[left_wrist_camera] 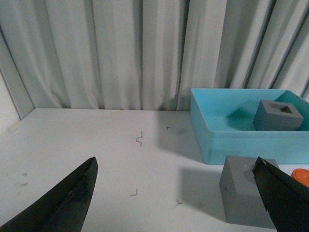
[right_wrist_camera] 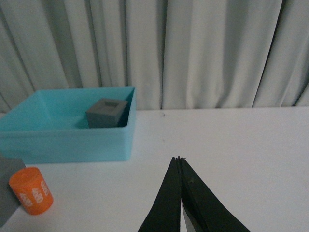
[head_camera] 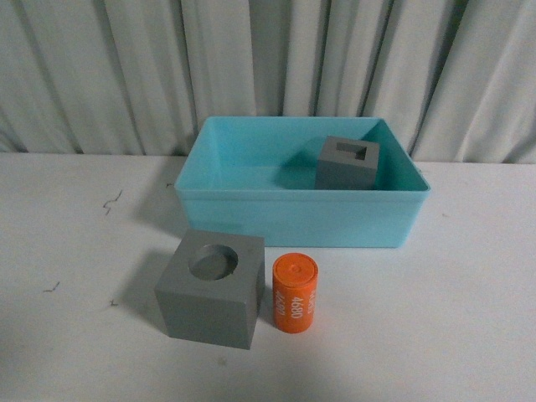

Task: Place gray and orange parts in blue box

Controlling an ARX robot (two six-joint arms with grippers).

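Count them up: two gray cubes, one orange cylinder, one blue box. The blue box (head_camera: 293, 219) sits on the white bench (head_camera: 469, 293) with its long axis running 9 to 3 o'clock and its open side up. Inside it, toward the 2 o'clock corner, rests the rectangular-recess cube (head_camera: 347, 163), with the recess facing up.

Out on the bench, at 7 o'clock from the box and apart from its front wall, stands the round-recess cube (head_camera: 211, 289), its recess also facing up. At its 3 o'clock, just beside it with only a sliver of gap, is the orange cylinder (head_camera: 295, 293). It stands on end, long axis upright, with a round face on top and the white digits running along its side.

Now the arms, which only the wrist views show. The left gripper (left_wrist_camera: 176, 159) is spread wide with nothing between its dark fingers (left_wrist_camera: 63, 203); it hovers over bare bench, and the round-recess cube sits beyond one fingertip. The right gripper (right_wrist_camera: 178, 159) has its fingers pressed together, tips meeting, holding nothing and touching nothing, well apart from box and cylinder. A pale curtain (head_camera: 268, 59) hangs at 12 o'clock.
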